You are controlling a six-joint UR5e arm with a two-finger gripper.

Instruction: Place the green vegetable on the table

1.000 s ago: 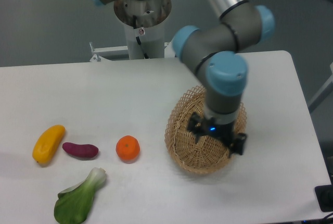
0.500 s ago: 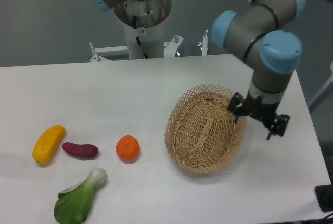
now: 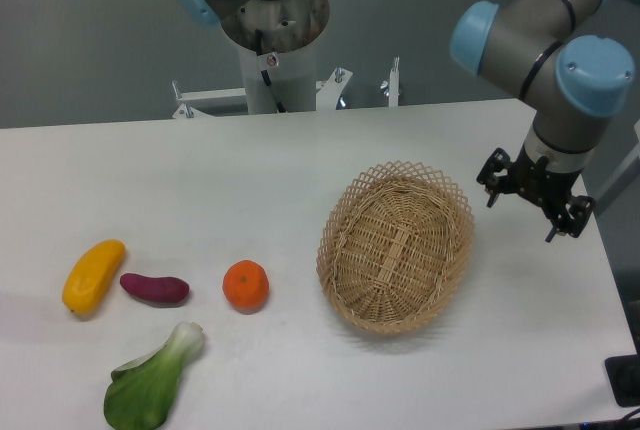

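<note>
Item one: you are looking at a woven wicker basket (image 3: 396, 246), oval, sitting right of centre on the white table (image 3: 300, 150). It is holding nothing; only its woven floor and lattice rim are showing.

Item two: the green vegetable (image 3: 152, 378) is lying flat on the table at the near left corner, well apart from the basket. Its long axis is running diagonally: the pale stem end is pointing up and to the right, toward the orange (image 3: 246, 285), and the broad dark leaves are fanning down and to the left, close to the picture's lower edge. Nothing is touching it.

Item three: the gripper (image 3: 535, 202) is hanging at the right side of the table, just beyond the basket's right rim and clear of it. You are seeing two dark fingers spread apart with open space between them, and they are gripping and touching nothing.

Item four, remaining stock on the left of the table: a yellow mango-shaped fruit (image 3: 93, 275) is lying tilted at the far left; a purple sweet potato (image 3: 154, 288) is resting just beside it to the right; the orange is sitting next along, between the sweet potato and the basket, just above the vegetable's stem.
</note>
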